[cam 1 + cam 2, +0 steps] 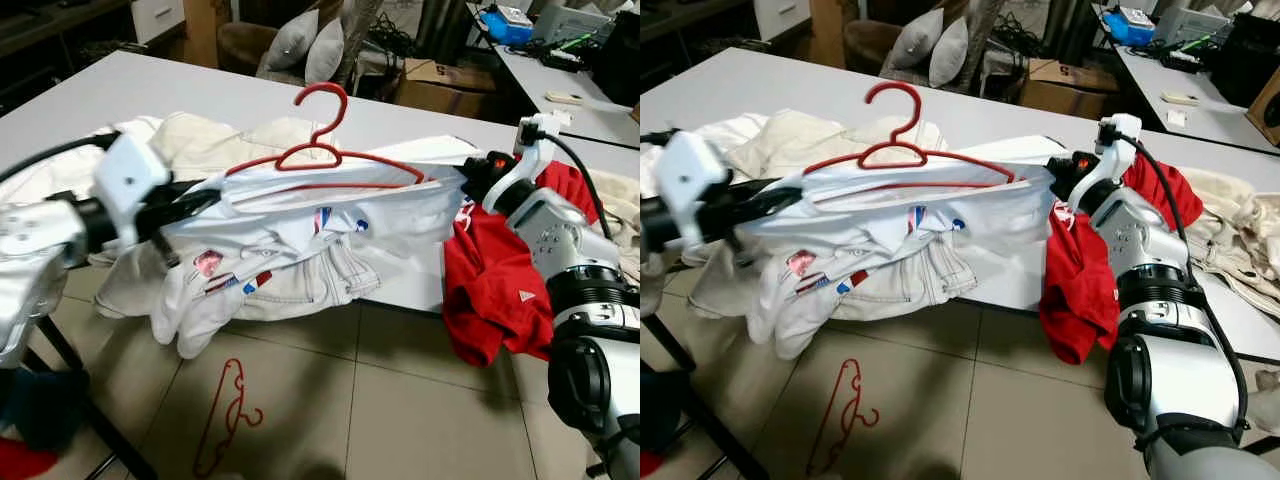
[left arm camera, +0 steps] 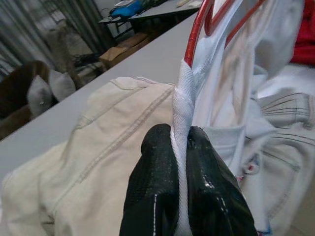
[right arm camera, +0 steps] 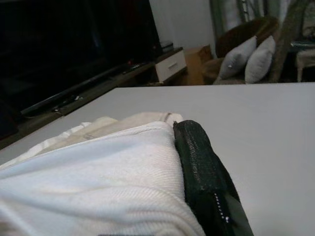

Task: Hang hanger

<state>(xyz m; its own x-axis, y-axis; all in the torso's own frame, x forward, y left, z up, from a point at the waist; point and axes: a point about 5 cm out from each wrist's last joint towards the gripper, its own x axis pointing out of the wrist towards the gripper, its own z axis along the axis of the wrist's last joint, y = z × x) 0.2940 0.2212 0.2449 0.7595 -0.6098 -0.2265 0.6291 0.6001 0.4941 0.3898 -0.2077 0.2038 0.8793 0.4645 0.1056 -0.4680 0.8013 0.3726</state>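
Red hanger (image 1: pixel 330 150) inside white shirt (image 1: pixel 330 205); left gripper (image 2: pixel 183 147) at 9 o'clock and right gripper (image 1: pixel 470 180) at 3 o'clock clamp its shoulders, stretching it level

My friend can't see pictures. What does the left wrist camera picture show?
Two black fingers of the left gripper pinch a twisted edge of a white shirt that hangs on a red hanger. Behind lie a cream garment and a grey table.
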